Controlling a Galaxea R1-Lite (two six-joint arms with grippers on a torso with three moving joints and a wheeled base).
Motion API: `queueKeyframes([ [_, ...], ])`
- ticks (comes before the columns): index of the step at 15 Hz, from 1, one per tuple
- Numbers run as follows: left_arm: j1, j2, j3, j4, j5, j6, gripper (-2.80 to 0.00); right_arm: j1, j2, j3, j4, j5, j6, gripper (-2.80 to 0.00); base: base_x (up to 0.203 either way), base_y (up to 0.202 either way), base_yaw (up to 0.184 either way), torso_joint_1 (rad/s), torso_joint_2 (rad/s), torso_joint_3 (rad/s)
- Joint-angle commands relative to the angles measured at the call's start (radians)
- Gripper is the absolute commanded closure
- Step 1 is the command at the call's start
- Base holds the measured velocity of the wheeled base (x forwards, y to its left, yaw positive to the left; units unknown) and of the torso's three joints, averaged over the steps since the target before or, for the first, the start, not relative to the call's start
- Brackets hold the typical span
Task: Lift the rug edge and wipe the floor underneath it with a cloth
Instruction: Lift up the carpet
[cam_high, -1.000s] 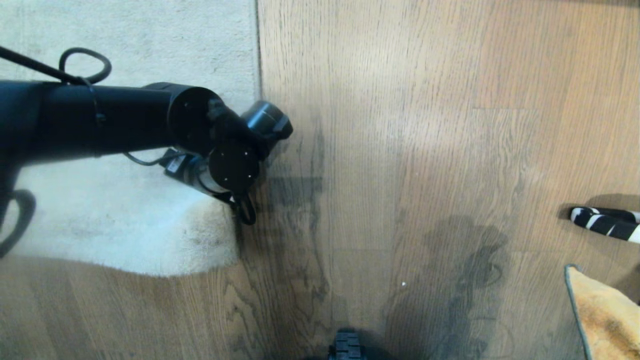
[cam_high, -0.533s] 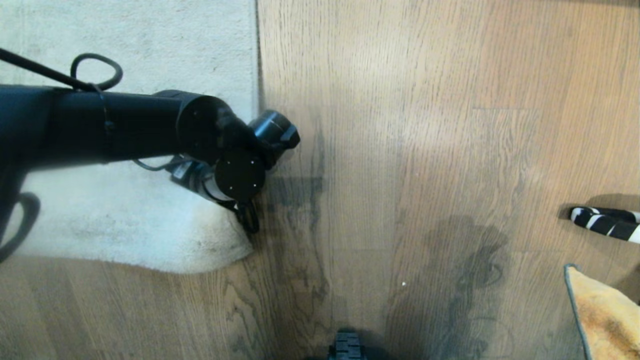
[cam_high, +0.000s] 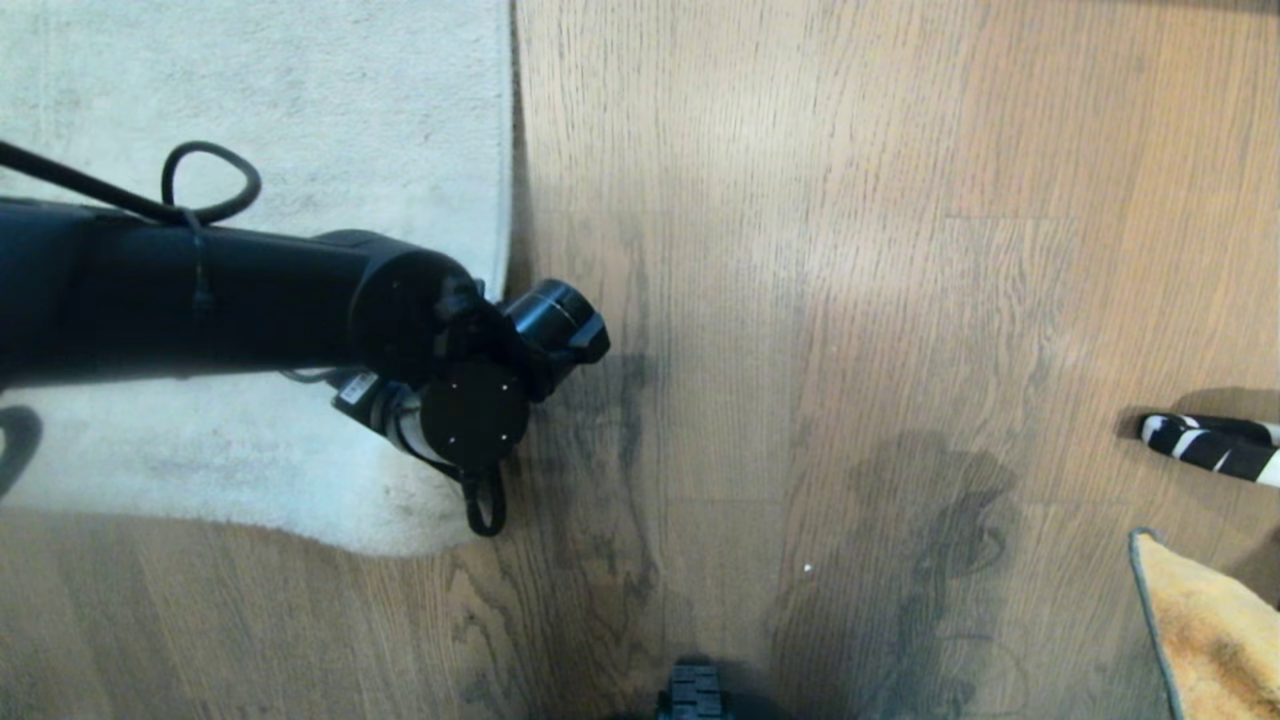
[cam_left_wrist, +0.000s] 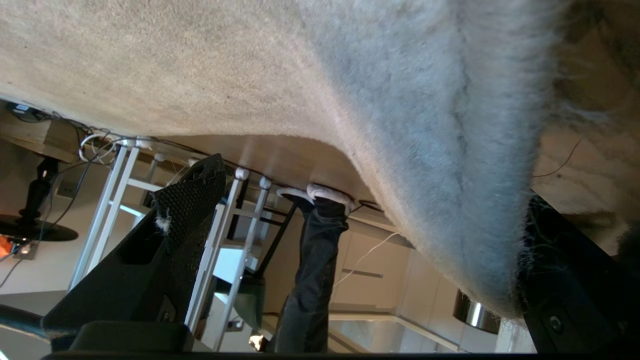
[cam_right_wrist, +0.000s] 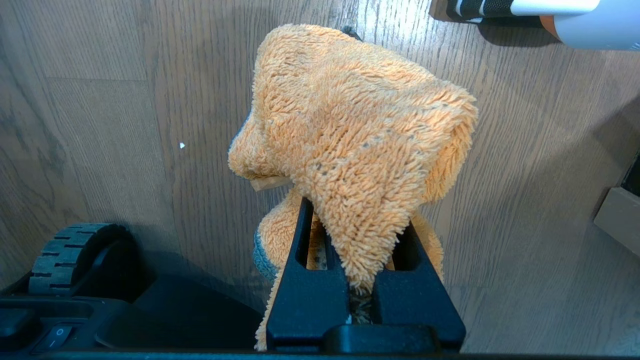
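The pale grey rug (cam_high: 300, 90) covers the left of the brown plank floor (cam_high: 850, 300); its rug edge (cam_high: 508, 150) runs straight away from me to a corner (cam_high: 440, 540). My left arm's wrist (cam_high: 470, 415) hangs over that corner and hides the fingers from above. In the left wrist view the left gripper (cam_left_wrist: 375, 185) is open, and the rug's fluffy corner (cam_left_wrist: 450, 175) sags between its fingers, close to one of them (cam_left_wrist: 570, 290). My right gripper (cam_right_wrist: 357, 235) is shut on the fuzzy orange cloth (cam_right_wrist: 350, 135), which also shows low on the right (cam_high: 1200, 640).
A black-and-white striped object (cam_high: 1210, 445) lies at the right edge, and a white and orange object (cam_right_wrist: 565, 15) lies on the floor beyond the cloth. My base wheel (cam_high: 693, 690) sits at the near edge. A person's leg (cam_left_wrist: 310, 280) and white frame legs (cam_left_wrist: 115, 200) stand beyond the rug.
My left arm has moved along the rug edge toward me, over the corner. The rug's corner has shifted slightly with it. The right side has not changed.
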Motion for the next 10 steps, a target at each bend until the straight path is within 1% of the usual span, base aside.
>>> queueKeyframes([
  [1, 0.002, -0.010, 0.023, 0.006, 0.010, -0.001, -2.80, 0.000, 0.001, 0.000, 0.000, 0.001, -0.001, 0.00, 0.000, 0.000, 0.000, 0.000, 0.00, 0.000],
  [6, 0.001, -0.016, 0.088, 0.008, 0.012, -0.001, -2.80, 0.000, 0.001, 0.000, 0.000, 0.000, -0.001, 0.00, 0.000, 0.000, 0.000, 0.000, 0.00, 0.000],
  [7, -0.002, -0.014, 0.102, 0.008, 0.026, -0.010, -2.80, 0.000, 0.001, 0.000, 0.000, 0.001, -0.001, 0.00, 0.000, 0.000, 0.000, 0.000, 0.00, 0.000],
  [8, -0.005, -0.009, 0.115, 0.008, 0.059, -0.029, -2.80, 0.000, 0.001, 0.000, 0.000, 0.000, -0.001, 0.00, 0.000, 0.000, 0.000, 0.000, 0.00, 0.000],
  [9, -0.014, -0.007, 0.131, 0.009, 0.076, -0.048, -2.80, 0.000, 0.001, 0.000, 0.000, 0.000, -0.001, 0.00, 0.000, 0.000, 0.000, 0.000, 0.00, 0.000],
  [10, -0.022, -0.007, 0.146, 0.010, 0.079, -0.061, -2.80, 0.000, 0.001, 0.000, 0.000, 0.000, -0.001, 0.00, 0.000, 0.000, 0.000, 0.000, 0.00, 0.000],
])
